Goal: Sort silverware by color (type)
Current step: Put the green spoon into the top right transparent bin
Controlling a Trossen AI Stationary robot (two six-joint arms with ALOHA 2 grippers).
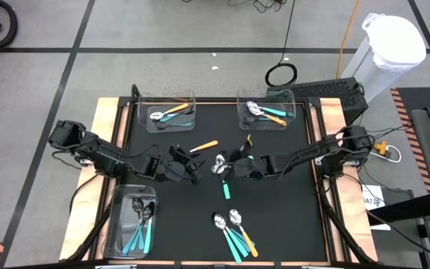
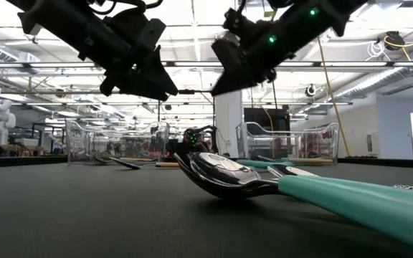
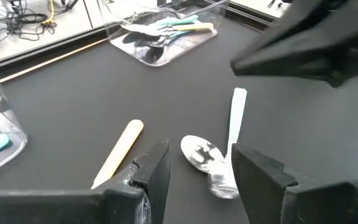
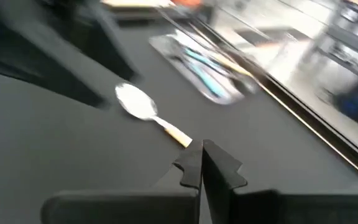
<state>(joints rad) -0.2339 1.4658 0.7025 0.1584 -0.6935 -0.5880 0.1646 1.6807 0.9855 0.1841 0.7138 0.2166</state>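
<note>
- Black rubbery matting covers the table (image 1: 290,224), and at its centre both grippers hover over loose spoons.
- Nearest the left gripper (image 3: 197,171), whose fingers stand apart with nothing between them, lies a light-blue-handled spoon with a shiny metal bowl (image 3: 219,149); its bowl sits just ahead of the fingertips and its long axis runs away from the gripper toward the right arm.
- Just beside that, an orange-handled spoon (image 3: 118,152) lies at a slant, its handle passing the left finger.
- The right gripper (image 4: 202,163) is pinched closed, apparently empty; a metal-bowled spoon with a pale orange handle (image 4: 146,112) lies just ahead of it, handle end toward the tips.
- Judged from above, the left gripper seems the better placed for the light-blue spoon.
- Farther out, a cluster of teal and orange spoons (image 1: 234,230) lies near the front edge, and three clear plastic bins (image 1: 169,112) hold silverware, with colors mixed in the back two.
- Beyond is an open workshop with ceiling lights.
</note>
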